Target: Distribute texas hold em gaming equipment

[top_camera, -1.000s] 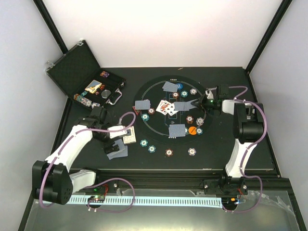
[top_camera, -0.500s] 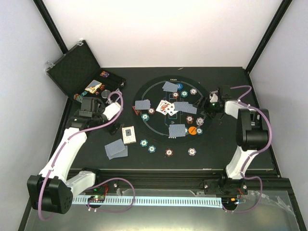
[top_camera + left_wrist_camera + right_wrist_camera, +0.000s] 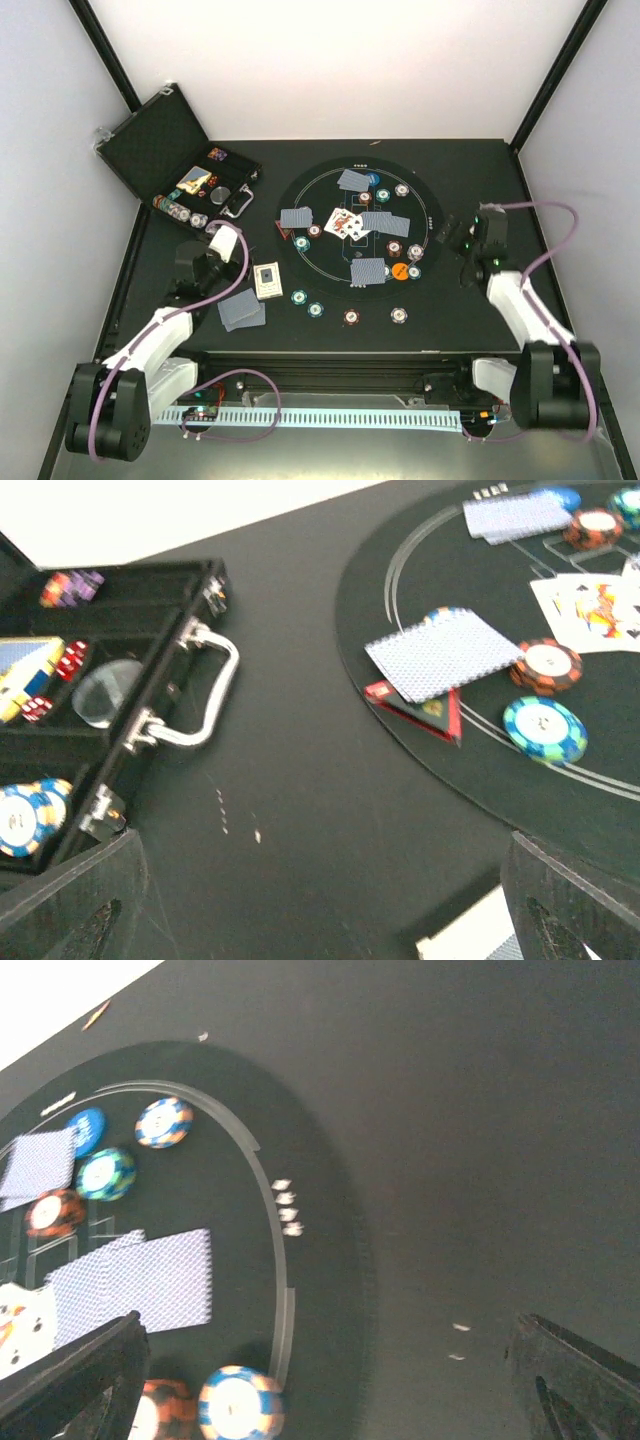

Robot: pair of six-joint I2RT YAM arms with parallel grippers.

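On the round mat (image 3: 425,200) lie grey-blue-backed cards (image 3: 368,272), three face-up cards (image 3: 345,222), poker chips (image 3: 303,243), an orange disc (image 3: 398,270), a blue disc (image 3: 372,178) and a red triangle marker (image 3: 283,232). More chips (image 3: 351,317) sit on the table just off the mat's near edge. My left gripper (image 3: 224,240) (image 3: 320,920) is open over bare table between case and mat, holding nothing. My right gripper (image 3: 452,233) (image 3: 320,1390) is open at the mat's right rim, beside a blue-white chip (image 3: 240,1405).
The open black case (image 3: 150,140) stands at the back left, with chips and dice in it and its metal handle (image 3: 200,695) towards the mat. A card box (image 3: 267,280) and a small card pile (image 3: 242,310) lie left of the mat.
The right gripper opened and drew back off the mat to its right rim. The left arm still hovers between the case and the card box.
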